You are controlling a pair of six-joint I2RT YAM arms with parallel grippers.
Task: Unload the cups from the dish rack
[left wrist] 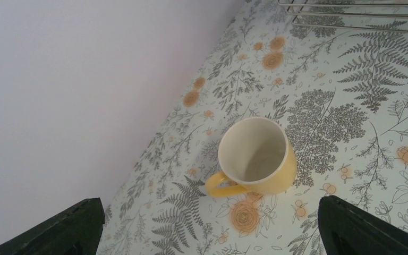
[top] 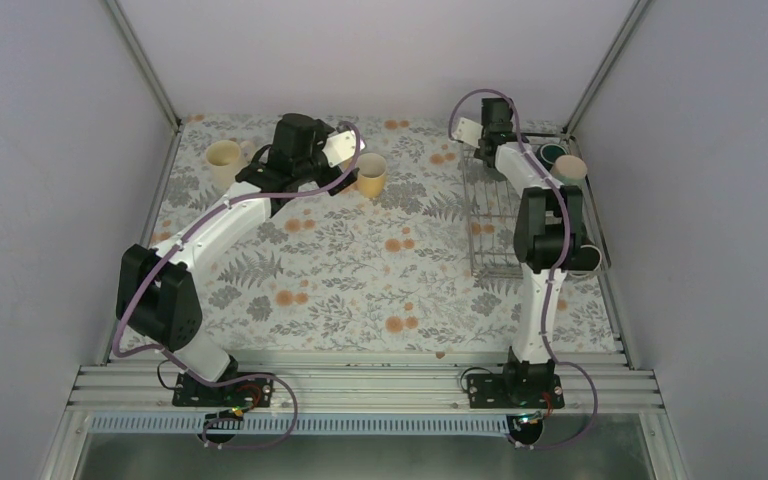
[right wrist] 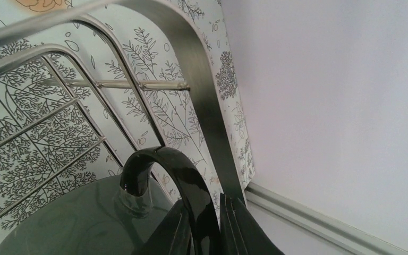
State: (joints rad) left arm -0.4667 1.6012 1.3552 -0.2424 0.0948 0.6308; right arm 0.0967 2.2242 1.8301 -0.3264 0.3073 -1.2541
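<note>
Step in hand, as we judge it: lifting the dark teal-green glazed ceramic mug (right wrist: 74, 228) out of the silver wire dish rack (right wrist: 204, 90) at the far right corner of the table. The right gripper (right wrist: 204, 206) has its fingers drawn close on either side of the mug's looped handle, apparently clamped on it; the mug body sits in the rack.

We note the rack's thick rim wire runs just beside the handle. We would rise straight up until the mug clears rim and prongs, then travel left. A handle grip lets the body swing, so go slowly.

The left gripper (left wrist: 208, 212) is spread wide and holds nothing. It hovers above the yellow ceramic mug (left wrist: 257, 156), which stands upright on the table. A cream-white mug (top: 224, 160) stands further left. We would set down well apart from both.

Surface: fern-and-flower printed cloth (top: 360, 280), flat. Room: pale grey walls (top: 40, 150) close on three sides, with aluminium posts (top: 145, 60) at the corners.
</note>
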